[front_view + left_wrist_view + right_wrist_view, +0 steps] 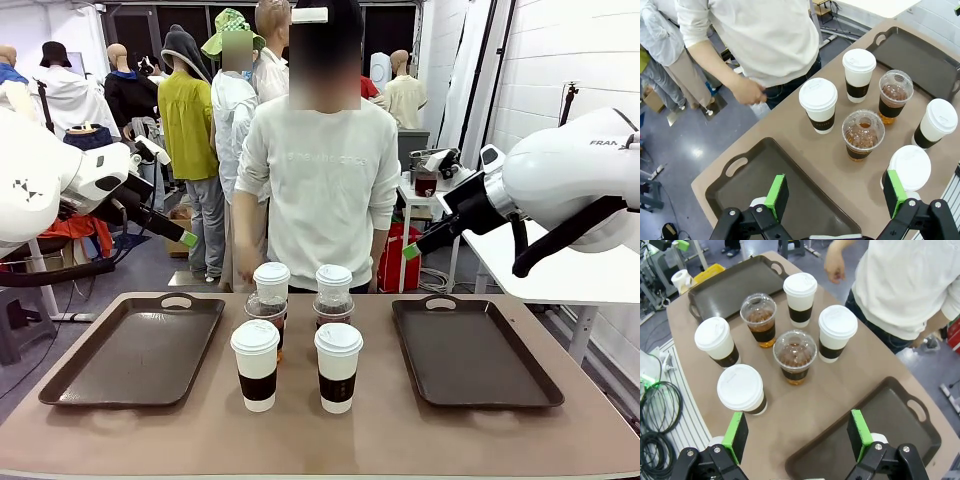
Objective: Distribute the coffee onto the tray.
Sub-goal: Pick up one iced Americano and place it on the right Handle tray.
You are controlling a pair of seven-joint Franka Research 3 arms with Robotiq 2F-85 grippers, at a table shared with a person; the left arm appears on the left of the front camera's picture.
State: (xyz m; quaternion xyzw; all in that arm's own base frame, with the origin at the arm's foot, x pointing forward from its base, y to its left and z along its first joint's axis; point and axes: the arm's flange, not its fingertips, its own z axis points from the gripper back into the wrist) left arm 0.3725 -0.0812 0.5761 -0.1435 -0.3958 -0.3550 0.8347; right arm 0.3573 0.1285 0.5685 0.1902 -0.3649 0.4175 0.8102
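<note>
1. Front view: six coffee cups (338, 365) stand bunched at lower centre on the table (400, 430), between the left tray (130, 355) and the right tray (470, 355). Neither tray bears a cup, so all the distributing is left.
2. Left wrist view: the left gripper (836, 195), at the bottom edge, has its jaws apart and holds nothing; the cups sit centre right.
3. Right wrist view: the right gripper (797, 435), at the bottom edge, is likewise spread and empty; the cups sit upper left.

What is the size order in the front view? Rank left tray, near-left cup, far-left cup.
1. Left tray
2. Near-left cup
3. Far-left cup: looks smaller, but it stands farther off and is partly hidden, so unsure.
</note>
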